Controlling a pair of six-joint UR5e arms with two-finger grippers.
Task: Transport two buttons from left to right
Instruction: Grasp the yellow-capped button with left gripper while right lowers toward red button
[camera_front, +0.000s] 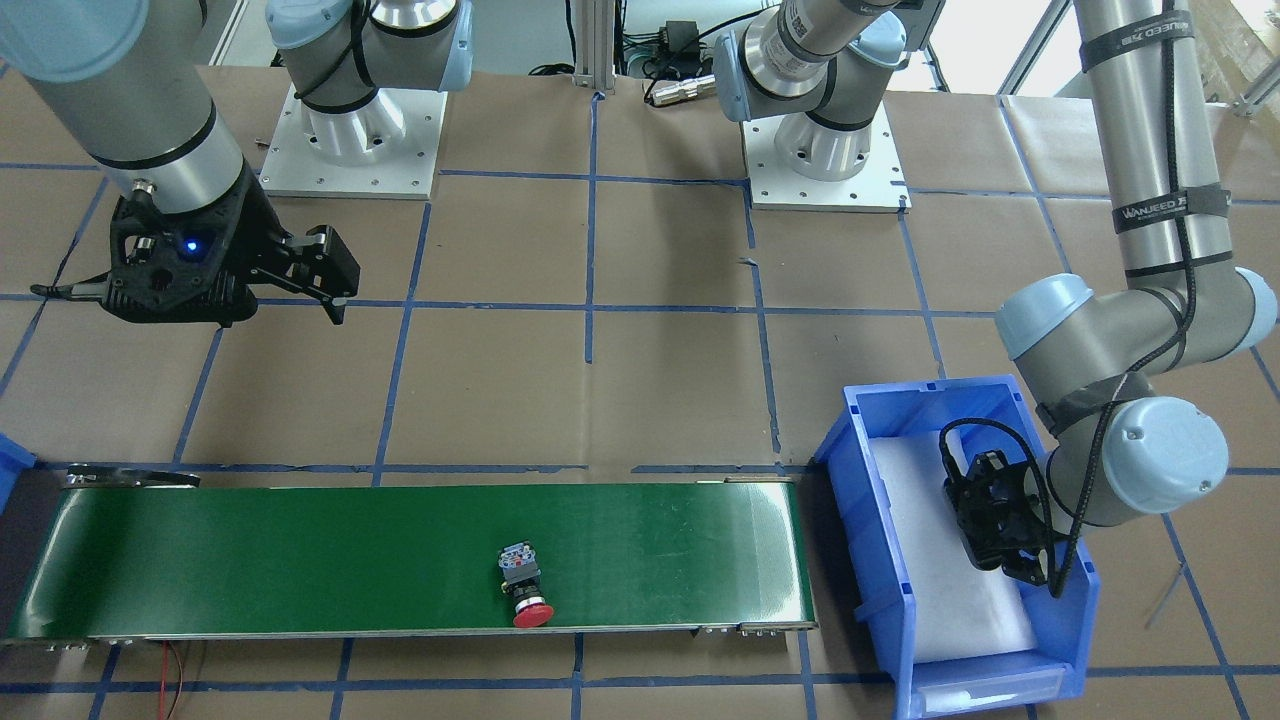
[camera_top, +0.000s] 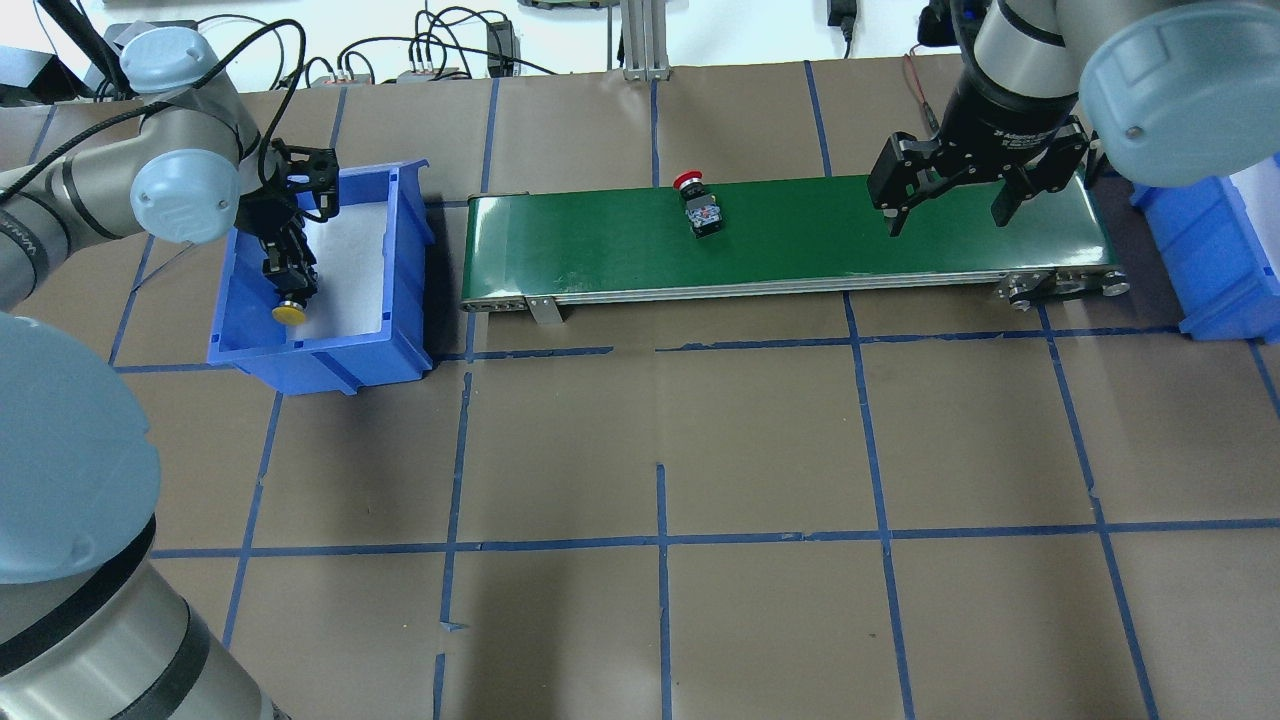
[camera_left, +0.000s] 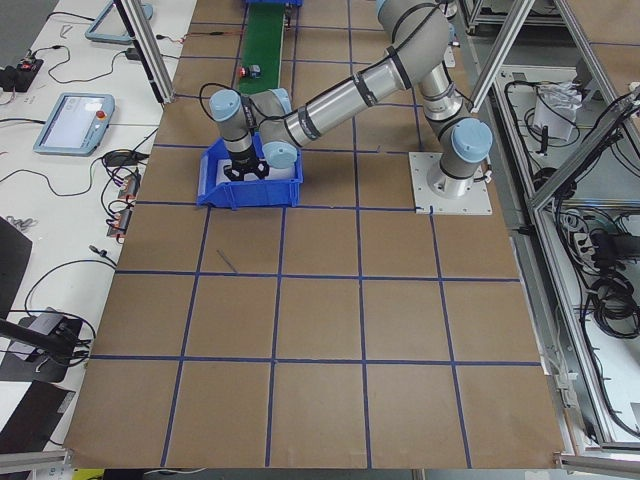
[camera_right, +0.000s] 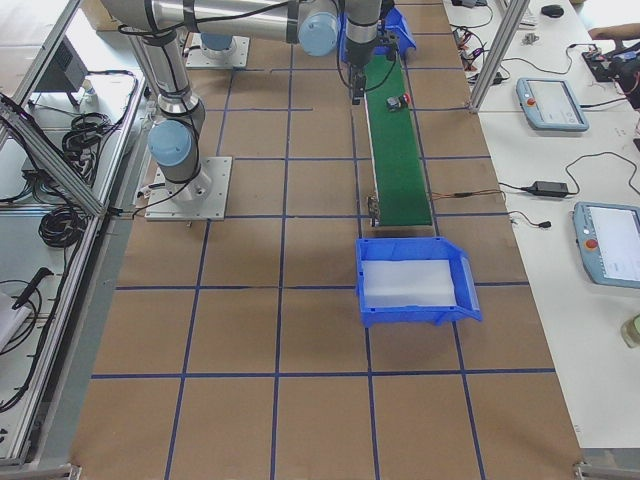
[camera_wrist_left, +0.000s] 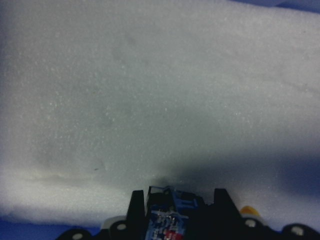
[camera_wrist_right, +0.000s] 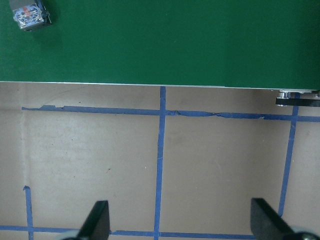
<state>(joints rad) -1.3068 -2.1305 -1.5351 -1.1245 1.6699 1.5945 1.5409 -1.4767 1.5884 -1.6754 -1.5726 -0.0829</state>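
The red button (camera_front: 525, 590) lies on its side mid-way along the green conveyor belt (camera_front: 250, 560). It also shows in the overhead view (camera_top: 697, 205) and at the top left of the right wrist view (camera_wrist_right: 29, 16). My left gripper (camera_top: 288, 280) is down inside the left blue bin (camera_top: 320, 352), closing on the yellow button (camera_top: 290, 314). The button's body (camera_wrist_left: 167, 220) sits between the fingers just over the white foam. In the front view the gripper (camera_front: 1005, 545) hides the button. My right gripper (camera_top: 945, 215) is open and empty above the brown paper beside the belt.
A second blue bin (camera_top: 1215, 255) with a white foam liner stands just past the belt's right end. The belt's roller end (camera_top: 1060, 287) is to the right of my right gripper. Brown paper with blue tape lines (camera_top: 660, 540) covers the table.
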